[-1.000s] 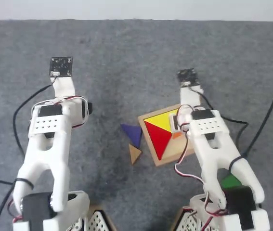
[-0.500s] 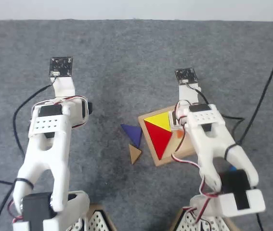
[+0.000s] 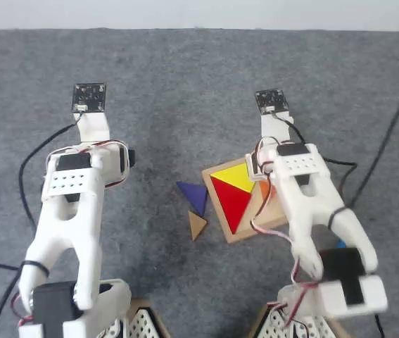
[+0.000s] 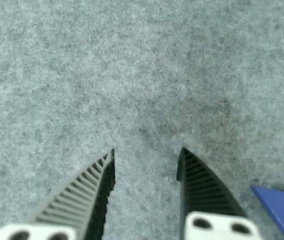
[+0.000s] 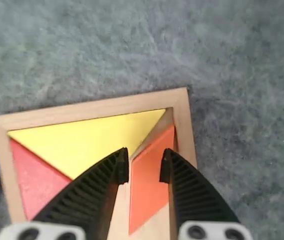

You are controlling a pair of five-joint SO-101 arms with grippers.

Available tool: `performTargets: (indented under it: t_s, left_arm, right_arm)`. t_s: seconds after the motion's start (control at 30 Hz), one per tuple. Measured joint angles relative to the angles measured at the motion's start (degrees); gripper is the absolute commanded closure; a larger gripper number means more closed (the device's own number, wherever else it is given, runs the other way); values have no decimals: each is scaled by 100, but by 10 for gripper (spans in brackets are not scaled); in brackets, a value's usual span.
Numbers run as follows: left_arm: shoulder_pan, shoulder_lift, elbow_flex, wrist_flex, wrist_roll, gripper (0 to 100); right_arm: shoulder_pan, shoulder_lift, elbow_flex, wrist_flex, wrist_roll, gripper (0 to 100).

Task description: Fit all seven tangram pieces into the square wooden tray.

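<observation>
At the left, over bare bench (image 3: 185, 84), the left hand (image 4: 147, 151) hangs half open, empty; blue piece (image 3: 193, 195) and tan piece (image 3: 196, 225) lie just beside the tray (image 3: 215, 205); over its orange piece (image 5: 149, 185) the right hand (image 5: 143, 151) is barely parted, gripping nothing; a careless lift could drag that piece askew; grey felt covering, pale wall (image 3: 199, 14) behind.

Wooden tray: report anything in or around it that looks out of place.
Several pieces lie outside the wooden tray on the carpet, including a blue piece and a small tan triangle. Inside, a sliver of bare wood shows between the yellow triangle and orange piece.
</observation>
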Motion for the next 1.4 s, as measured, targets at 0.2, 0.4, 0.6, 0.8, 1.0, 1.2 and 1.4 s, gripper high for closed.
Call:
performTargets:
  t_s: [0.2, 0.4, 0.6, 0.8, 1.0, 1.2, 1.4]
  left_arm:
    - [0, 0, 0, 0, 0, 804]
    - [0, 0, 0, 0, 0, 804]
    - [0, 0, 0, 0, 0, 804]
    - [0, 0, 0, 0, 0, 804]
    - [0, 0, 0, 0, 0, 804]
    - [0, 0, 0, 0, 0, 804]
    - [0, 0, 0, 0, 0, 804]
  right_arm:
    - [-211, -1389, 958, 44, 0, 883]
    - [-413, -1662, 1538, 193, 9, 883]
    - [-281, -1257, 1538, 193, 79, 883]
    - [-26, -607, 1222, 176, 185, 883]
    - [211, 88, 677, 176, 299, 883]
    - [316, 308, 325, 176, 360, 883]
    - [334, 62, 290, 97, 369, 883]
